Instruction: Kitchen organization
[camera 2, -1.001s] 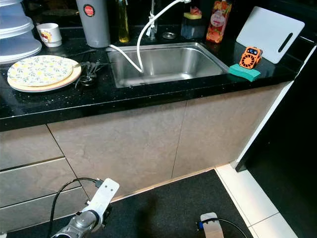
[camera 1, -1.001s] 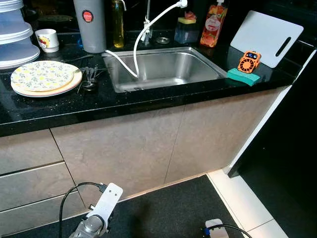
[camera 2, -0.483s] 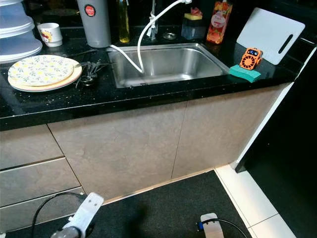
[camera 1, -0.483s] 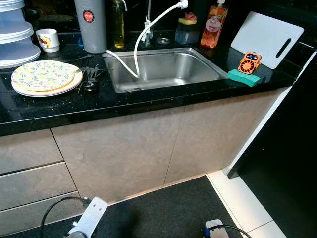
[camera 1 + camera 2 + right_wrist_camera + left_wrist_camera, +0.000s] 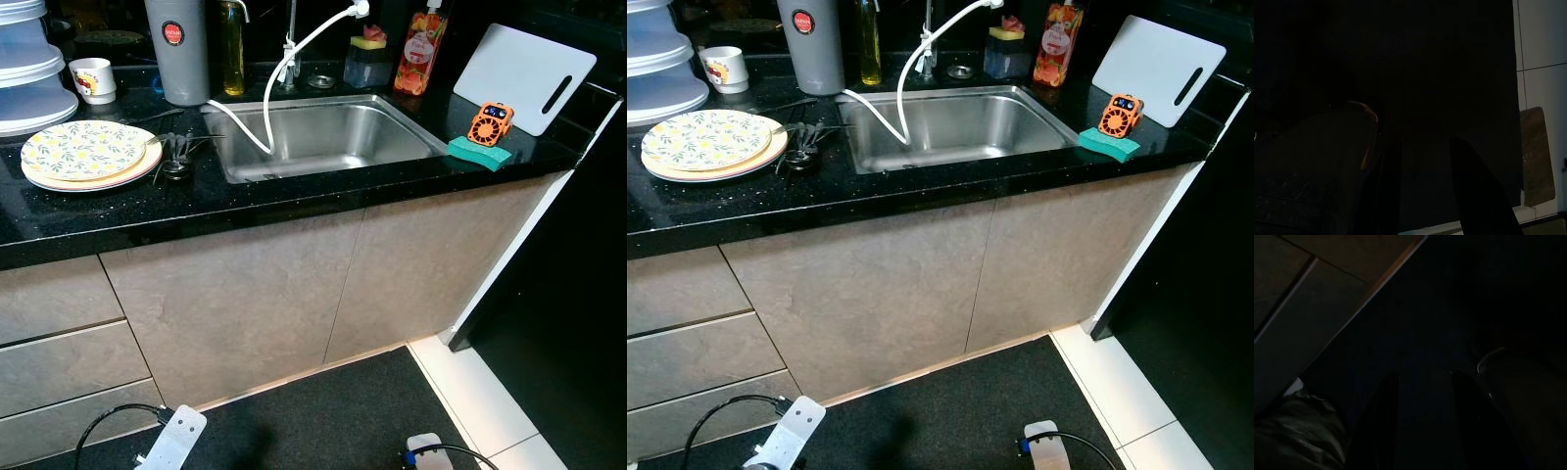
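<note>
- Stacked plates (image 5: 83, 154): on the black counter well left of the sink (image 5: 323, 137), the top one patterned with lemons. Likely ceramic, so heavy as a stack, stiff, glazed-slick and breakable; best pinched at the rim, one plate at a time.
- Dark utensils (image 5: 178, 154): a small cluster between the plates and the sink. Probably light and rigid; take them by the handles.
- Green sponge (image 5: 480, 152): right of the sink, near the counter's front edge, with an orange gadget (image 5: 492, 123) standing just behind it. Soft and light; a squeeze across its sides should hold.
- Left gripper (image 5: 1422, 431): hanging low by the cabinet fronts, well below the sink, fingers parted, nothing between them.
- Right gripper (image 5: 1422, 196): low over the dark floor mat, likewise spread and empty.
</note>
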Controlling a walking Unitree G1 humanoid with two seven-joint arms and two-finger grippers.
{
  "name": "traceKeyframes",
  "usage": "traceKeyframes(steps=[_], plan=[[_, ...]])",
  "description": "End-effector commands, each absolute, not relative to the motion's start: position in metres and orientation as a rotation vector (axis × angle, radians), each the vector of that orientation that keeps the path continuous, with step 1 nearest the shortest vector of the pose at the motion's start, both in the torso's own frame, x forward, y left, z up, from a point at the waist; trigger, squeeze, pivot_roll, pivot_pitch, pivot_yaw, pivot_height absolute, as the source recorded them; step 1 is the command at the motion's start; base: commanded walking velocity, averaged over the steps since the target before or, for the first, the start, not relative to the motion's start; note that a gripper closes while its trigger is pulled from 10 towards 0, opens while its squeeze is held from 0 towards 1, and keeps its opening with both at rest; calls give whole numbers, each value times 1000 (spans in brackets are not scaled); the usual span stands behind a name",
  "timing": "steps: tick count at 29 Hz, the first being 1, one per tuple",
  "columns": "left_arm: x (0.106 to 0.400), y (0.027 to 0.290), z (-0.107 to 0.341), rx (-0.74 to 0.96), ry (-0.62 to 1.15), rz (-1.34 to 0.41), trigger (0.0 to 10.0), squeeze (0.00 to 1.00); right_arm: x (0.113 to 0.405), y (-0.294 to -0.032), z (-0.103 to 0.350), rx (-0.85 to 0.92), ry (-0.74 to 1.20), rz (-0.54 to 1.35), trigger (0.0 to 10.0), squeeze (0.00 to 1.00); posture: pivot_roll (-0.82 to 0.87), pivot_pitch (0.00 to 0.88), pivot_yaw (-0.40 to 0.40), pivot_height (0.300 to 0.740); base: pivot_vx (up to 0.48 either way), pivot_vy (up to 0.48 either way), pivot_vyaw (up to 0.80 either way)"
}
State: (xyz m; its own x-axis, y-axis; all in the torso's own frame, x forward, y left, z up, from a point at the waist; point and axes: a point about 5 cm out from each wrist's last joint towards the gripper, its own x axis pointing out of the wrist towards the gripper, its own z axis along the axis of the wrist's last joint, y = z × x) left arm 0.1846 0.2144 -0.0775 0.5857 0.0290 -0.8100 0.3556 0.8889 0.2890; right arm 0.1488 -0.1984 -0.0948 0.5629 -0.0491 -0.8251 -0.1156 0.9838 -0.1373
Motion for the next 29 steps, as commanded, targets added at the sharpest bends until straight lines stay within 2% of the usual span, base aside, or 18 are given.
traceKeyframes(steps=[1, 10, 29], plan=[[186, 214, -77, 460, 936, -205, 10000, 0, 147, -202, -95, -184, 987, 26, 10000, 0, 30, 0, -39, 740, 0, 0, 0], [191, 213, -75, 463, 932, -203, 10000, 0, 149, -204, -94, -190, 984, 18, 10000, 0, 40, 0, -31, 740, 0, 0, 0], [197, 182, -77, 440, 911, -231, 10000, 0, 145, -205, -95, -190, 990, 20, 10000, 0, 38, 0, -46, 740, 0, 0, 0]])
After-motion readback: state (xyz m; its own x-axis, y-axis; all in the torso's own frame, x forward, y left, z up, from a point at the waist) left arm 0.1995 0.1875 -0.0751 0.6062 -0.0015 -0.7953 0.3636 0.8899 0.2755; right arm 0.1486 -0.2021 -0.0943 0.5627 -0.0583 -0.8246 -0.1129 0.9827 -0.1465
